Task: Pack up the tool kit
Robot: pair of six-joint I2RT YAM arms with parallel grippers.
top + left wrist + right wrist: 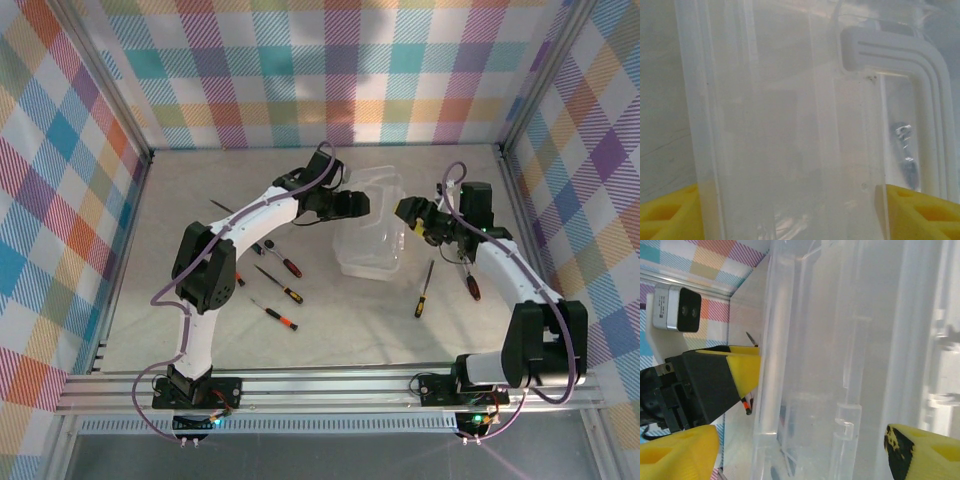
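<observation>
The clear plastic box (368,250) stands mid-table with its lid (378,185) raised at the far side. My left gripper (352,205) is at the box's left side, my right gripper (410,213) at its right. In the left wrist view the left gripper (790,210) is open wide, and clear plastic (790,125) with a white handle (890,50) spans the gap. The right gripper (802,455) is also open wide, facing the box. Whether the fingers touch the plastic is unclear. Screwdrivers lie left (288,265) (275,315) and right (424,290) (471,283) of the box.
Another screwdriver (282,288) lies among the left group, and a thin one (222,205) sits further back left. The left gripper's yellow finger (745,370) rests against the box's outer rim. Plaid walls and metal rails enclose the table (330,335).
</observation>
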